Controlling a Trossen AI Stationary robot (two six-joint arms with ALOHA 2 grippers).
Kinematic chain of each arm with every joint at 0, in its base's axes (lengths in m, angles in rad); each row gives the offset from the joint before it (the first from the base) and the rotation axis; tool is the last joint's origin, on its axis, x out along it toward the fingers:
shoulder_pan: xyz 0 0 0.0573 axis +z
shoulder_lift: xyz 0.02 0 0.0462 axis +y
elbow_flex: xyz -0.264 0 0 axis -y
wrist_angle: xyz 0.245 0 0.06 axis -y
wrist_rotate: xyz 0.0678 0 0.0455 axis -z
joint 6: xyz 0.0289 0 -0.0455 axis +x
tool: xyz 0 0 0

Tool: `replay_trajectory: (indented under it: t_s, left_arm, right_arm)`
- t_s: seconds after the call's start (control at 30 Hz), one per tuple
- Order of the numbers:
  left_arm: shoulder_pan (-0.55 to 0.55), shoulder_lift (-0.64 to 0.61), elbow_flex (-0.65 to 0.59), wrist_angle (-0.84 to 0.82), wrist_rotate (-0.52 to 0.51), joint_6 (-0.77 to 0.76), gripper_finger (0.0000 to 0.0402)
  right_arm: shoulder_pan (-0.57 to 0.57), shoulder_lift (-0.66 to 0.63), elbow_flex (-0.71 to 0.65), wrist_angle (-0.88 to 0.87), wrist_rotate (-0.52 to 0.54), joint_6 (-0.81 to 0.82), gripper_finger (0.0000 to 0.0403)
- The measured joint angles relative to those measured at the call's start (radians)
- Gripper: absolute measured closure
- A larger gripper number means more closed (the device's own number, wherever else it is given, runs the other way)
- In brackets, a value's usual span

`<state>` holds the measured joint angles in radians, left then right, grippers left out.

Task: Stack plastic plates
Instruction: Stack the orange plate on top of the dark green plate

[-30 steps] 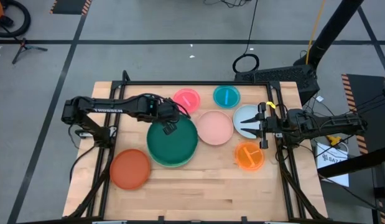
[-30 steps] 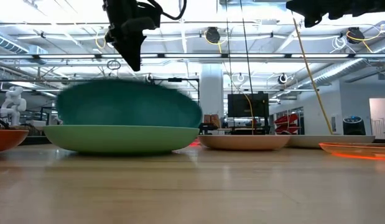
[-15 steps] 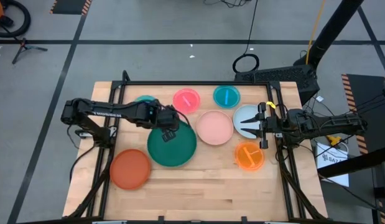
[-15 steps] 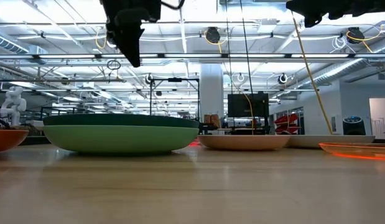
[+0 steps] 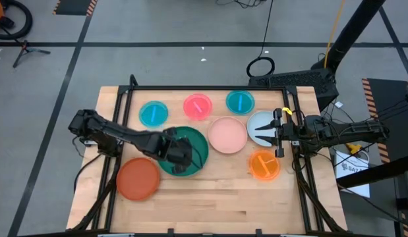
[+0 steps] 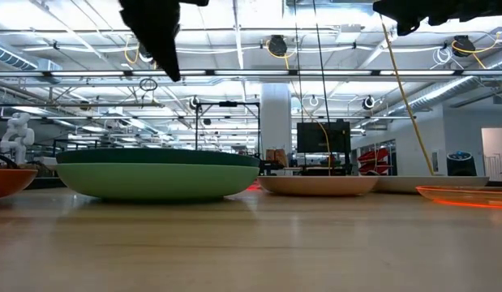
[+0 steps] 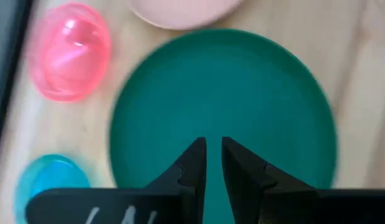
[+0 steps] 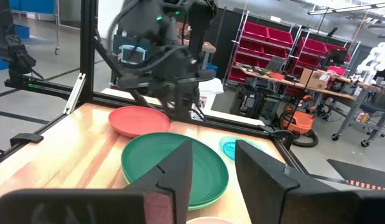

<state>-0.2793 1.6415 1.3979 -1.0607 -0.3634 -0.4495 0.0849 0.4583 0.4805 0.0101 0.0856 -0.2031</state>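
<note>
Wooden table (image 5: 210, 197) under a dark frame, grey taped floor around it, workshop with shelving and ceiling lights beyond. Dark green plate (image 5: 190, 146) nested on light green plate (image 6: 153, 180) near mid-table, the light one only seen edge-on in the low view, hidden under the dark one from above. Left gripper (image 5: 179, 153) poised over the dark green plate, part of its rim covered by the arm; fingers (image 7: 193, 165) drawn nearly together with a thin slit between, empty, nothing pinched. Red-orange plate (image 5: 138, 178) just beside the stack toward the front left, cut off at the low view's edge. Cyan plate (image 5: 153, 113), hot pink plate (image 5: 198, 106) and a second small blue plate (image 5: 240, 102) in a row along the far side. Pale pink plate (image 5: 227, 134) beside the green stack, touching or not, cannot tell. Pale blue plate (image 5: 258, 126) partly hidden under right gripper (image 5: 277, 132) at the right edge; its jaws spread apart, empty. Orange plate (image 5: 263, 164) near the front right.
</note>
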Motion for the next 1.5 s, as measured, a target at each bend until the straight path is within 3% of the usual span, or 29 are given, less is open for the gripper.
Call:
replay_trajectory:
  t_s: [0.17,0.4,0.63,0.8,1.07,1.27,1.5]
  left_arm:
    - [-0.056,0.036,0.000,-0.048,0.087,-0.042,0.0344]
    - [-0.128,0.043,0.000,-0.053,0.095,-0.051,0.0344]
    - [-0.175,0.044,0.000,-0.054,-0.028,-0.004,0.0344]
    - [-0.203,0.043,0.000,-0.055,-0.127,0.040,0.0344]
    - [-0.250,0.039,0.000,-0.088,-0.192,0.089,0.0344]
    - [-0.294,0.023,0.000,-0.176,-0.208,0.023,0.0344]
    - [-0.369,-0.064,-0.057,-0.168,-0.246,-0.077,0.0344]
  right_arm:
    - [0.000,0.000,0.000,0.000,0.000,0.000,0.0289]
    - [0.000,0.000,0.000,0.020,0.025,0.018,0.0289]
    - [0.000,0.027,0.001,0.036,0.149,0.073,0.0289]
    - [0.000,0.091,0.006,0.108,0.149,0.111,0.0289]
    - [0.003,0.259,0.075,0.104,0.125,0.197,0.0289]
    - [0.015,0.392,0.153,0.084,0.093,0.243,0.0289]
    - [0.043,0.522,0.223,0.078,0.094,0.245,0.0289]
